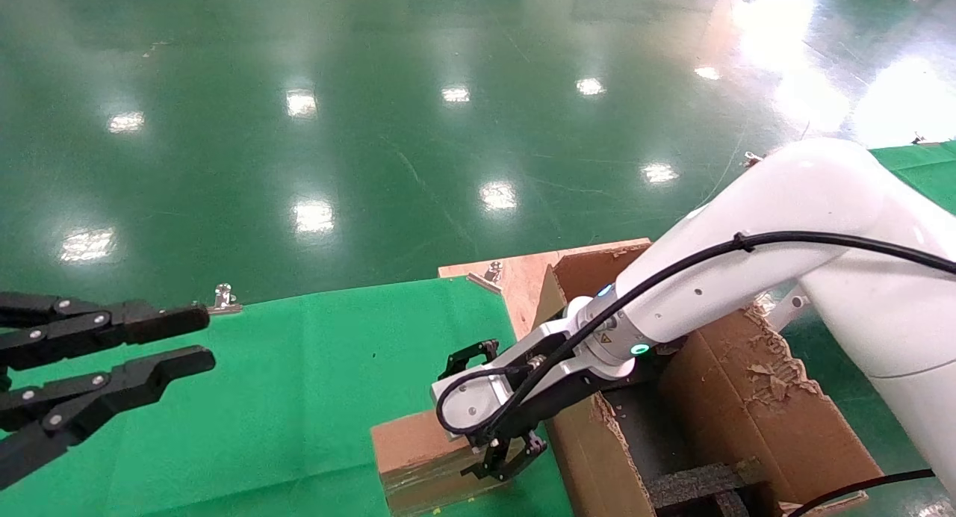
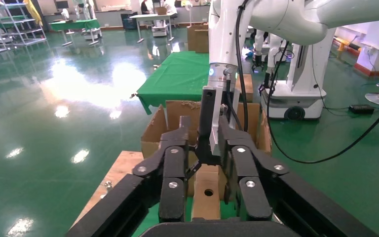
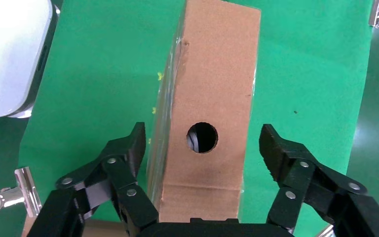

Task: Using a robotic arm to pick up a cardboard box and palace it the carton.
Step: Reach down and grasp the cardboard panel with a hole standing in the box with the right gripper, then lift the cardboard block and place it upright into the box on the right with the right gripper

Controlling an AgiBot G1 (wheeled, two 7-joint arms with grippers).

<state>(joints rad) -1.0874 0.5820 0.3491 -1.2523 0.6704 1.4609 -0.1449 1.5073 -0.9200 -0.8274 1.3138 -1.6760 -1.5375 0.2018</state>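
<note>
Cardboard box [image 3: 208, 113] stands on edge on the green bench [image 1: 284, 382] at lower centre, beside the carton [image 1: 747, 412], so the right gripper [image 3: 205, 148] straddles it, fingers apart; left gripper [image 1: 179, 345] idles nearly closed at left.

The slim brown cardboard box [image 3: 209, 113] is standing on edge on the green desk [image 1: 284, 382], its round-holed narrow side facing up, just beside the large carton [image 1: 747, 397], whose torn flaps are standing open around black foam.
</note>
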